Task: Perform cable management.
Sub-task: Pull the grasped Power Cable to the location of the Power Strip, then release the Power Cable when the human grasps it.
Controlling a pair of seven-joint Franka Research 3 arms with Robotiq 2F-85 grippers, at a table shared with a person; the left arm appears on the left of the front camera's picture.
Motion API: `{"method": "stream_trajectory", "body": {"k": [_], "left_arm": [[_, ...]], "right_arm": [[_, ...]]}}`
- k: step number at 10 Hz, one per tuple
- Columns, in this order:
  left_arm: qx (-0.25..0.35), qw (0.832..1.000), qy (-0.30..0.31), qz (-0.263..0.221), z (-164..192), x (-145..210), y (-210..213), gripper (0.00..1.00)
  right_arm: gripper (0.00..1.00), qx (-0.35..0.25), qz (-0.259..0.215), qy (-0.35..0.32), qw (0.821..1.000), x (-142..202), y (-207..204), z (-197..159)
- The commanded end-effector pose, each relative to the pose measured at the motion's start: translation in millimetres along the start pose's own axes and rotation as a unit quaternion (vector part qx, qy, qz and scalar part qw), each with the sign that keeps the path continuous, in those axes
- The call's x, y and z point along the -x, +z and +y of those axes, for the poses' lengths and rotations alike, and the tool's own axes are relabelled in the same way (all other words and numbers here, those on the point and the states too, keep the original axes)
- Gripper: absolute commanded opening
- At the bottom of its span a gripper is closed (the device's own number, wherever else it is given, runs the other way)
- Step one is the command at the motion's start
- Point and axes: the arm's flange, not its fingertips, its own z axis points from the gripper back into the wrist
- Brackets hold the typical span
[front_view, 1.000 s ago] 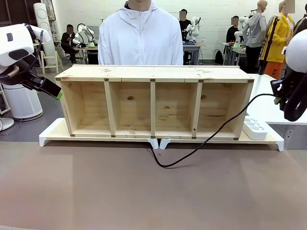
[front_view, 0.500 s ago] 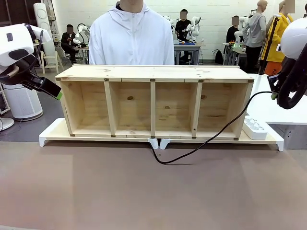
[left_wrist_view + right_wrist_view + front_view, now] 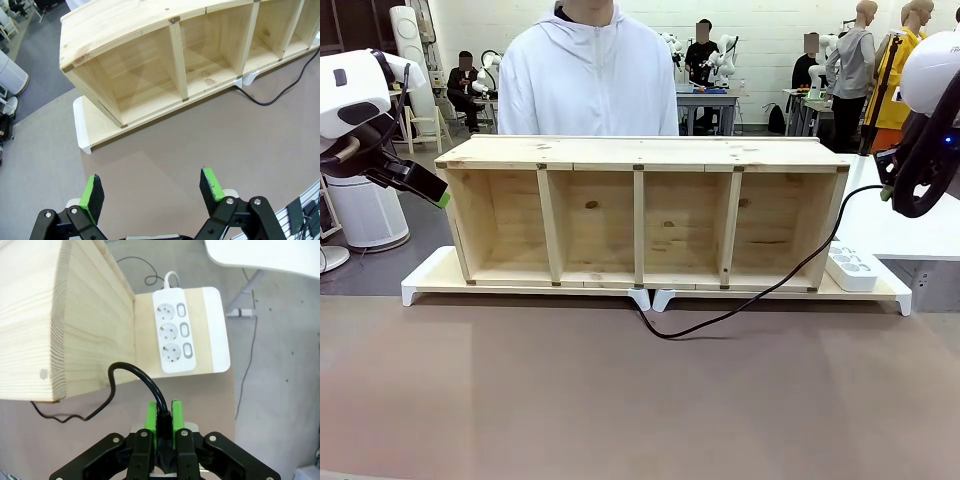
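Tabletop [image 3: 620, 400] brown beneath wooden shelf [image 3: 640, 152]; right fingers [image 3: 150, 415] tight on cable [image 3: 147, 381], left fingers [image 3: 92, 192] apart

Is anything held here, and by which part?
The right gripper pinches the cable between its pads, apparently near its plug end; the left gripper is open, empty.

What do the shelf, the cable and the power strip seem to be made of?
The shelf: unfinished pale wood, likely pine; grain and knots show.
The cable: apparently a smooth black rubber or plastic sheath; it bends in soft curves.
The power strip: probably white moulded plastic, with a slight sheen and rounded corners.
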Motion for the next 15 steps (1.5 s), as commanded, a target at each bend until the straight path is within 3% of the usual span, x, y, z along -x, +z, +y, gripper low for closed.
{"method": "stream_trajectory", "body": {"k": [1,15], "left_arm": [[-0.004,1.000,-0.004,-0.004,0.7,-1.3,-1.0,1.00],[-0.004,1.000,-0.004,-0.004,0.7,-1.3,-1.0,1.00]], "right_arm": [[0.15,-0.026,0.000,0.008,1.000,-10.7,-0.4,-0.4],[0.15,-0.006,0.000,0.003,1.000,-4.1,-1.2,1.0]]}}
